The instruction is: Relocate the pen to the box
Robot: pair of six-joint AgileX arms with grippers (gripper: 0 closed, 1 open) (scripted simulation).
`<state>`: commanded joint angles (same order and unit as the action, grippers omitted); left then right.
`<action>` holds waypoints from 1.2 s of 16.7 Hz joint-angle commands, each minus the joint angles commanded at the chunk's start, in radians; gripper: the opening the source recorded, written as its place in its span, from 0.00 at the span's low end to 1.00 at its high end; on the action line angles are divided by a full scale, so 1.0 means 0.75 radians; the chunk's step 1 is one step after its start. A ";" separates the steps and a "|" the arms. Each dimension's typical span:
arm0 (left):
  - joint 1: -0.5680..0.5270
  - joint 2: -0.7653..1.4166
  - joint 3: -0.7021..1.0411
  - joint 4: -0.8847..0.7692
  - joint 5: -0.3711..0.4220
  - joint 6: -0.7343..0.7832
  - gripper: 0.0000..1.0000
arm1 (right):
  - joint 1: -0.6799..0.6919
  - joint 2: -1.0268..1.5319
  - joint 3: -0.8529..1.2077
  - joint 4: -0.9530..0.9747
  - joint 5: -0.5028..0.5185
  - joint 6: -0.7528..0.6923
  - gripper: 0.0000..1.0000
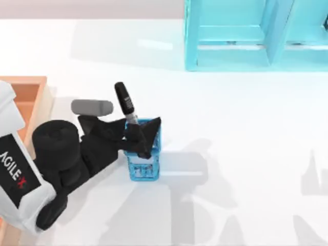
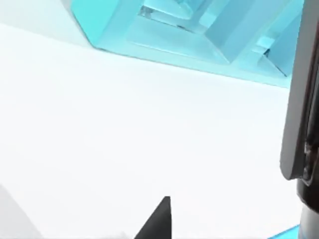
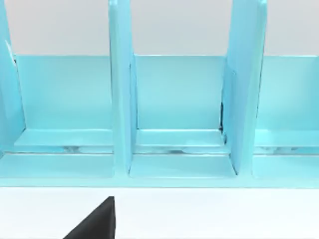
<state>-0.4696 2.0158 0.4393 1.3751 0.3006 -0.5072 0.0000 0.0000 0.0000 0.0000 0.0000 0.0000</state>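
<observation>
Box (image 1: 25,95) far left. Left gripper (image 1: 137,134) open around pen (image 1: 125,102) over blue cup (image 1: 143,165); pen's long axis leans to 11 o'clock, cap up. Box sits at 9 o'clock from gripper. Cyan shelf (image 1: 230,51) at 1 o'clock.

White table (image 1: 246,128) carries: cyan shelf unit (image 1: 241,36) at far edge, right of centre; small blue mesh cup (image 1: 143,154) left of centre, pen (image 1: 125,102) standing in it, tilted; orange-brown box (image 1: 31,97) at left edge.
</observation>
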 joint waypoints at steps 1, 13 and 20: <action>0.000 0.000 0.000 0.000 0.000 0.000 0.40 | 0.000 0.000 0.000 0.000 0.000 0.000 1.00; 0.000 0.000 0.000 0.000 0.000 0.000 0.00 | 0.000 0.000 0.000 0.000 0.000 0.000 1.00; 0.138 -0.172 0.074 -0.121 0.101 0.076 0.00 | 0.000 0.000 0.000 0.000 0.000 0.000 1.00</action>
<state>-0.3660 1.8865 0.4946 1.2846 0.3763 -0.4503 0.0000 0.0000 0.0000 0.0000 0.0000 0.0000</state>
